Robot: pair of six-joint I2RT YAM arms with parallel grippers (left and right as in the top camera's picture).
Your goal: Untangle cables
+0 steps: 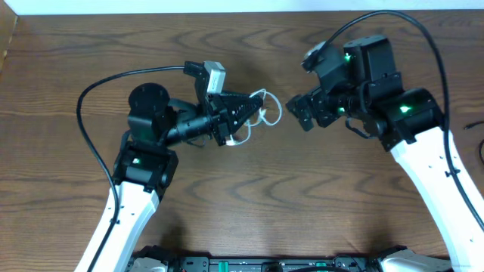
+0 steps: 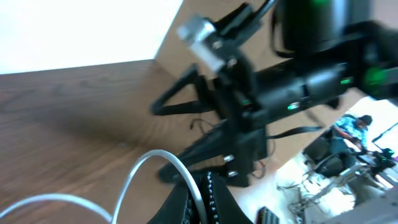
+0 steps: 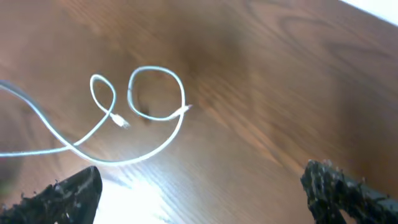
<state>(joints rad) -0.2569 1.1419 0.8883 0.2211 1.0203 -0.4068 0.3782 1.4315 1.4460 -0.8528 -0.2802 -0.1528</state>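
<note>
A thin white cable (image 1: 275, 112) hangs in small loops above the wooden table between the two arms. My left gripper (image 1: 253, 110) is shut on it. In the left wrist view the white cable (image 2: 186, 177) runs up between the black fingers (image 2: 214, 199) and curves off to the left. My right gripper (image 1: 297, 115) stands open just right of the loops, holding nothing. In the right wrist view the white cable (image 3: 155, 93) forms two loops with small plug ends ahead of the wide-apart fingertips (image 3: 65, 196), and the right gripper (image 3: 199, 199) is above bare wood.
The brown wooden table (image 1: 242, 196) reaches the frame edges. A short thin dark cord (image 1: 473, 128) shows at the far right edge. Thick black wires arch from each arm. The right arm (image 2: 292, 81) fills the upper right part of the left wrist view.
</note>
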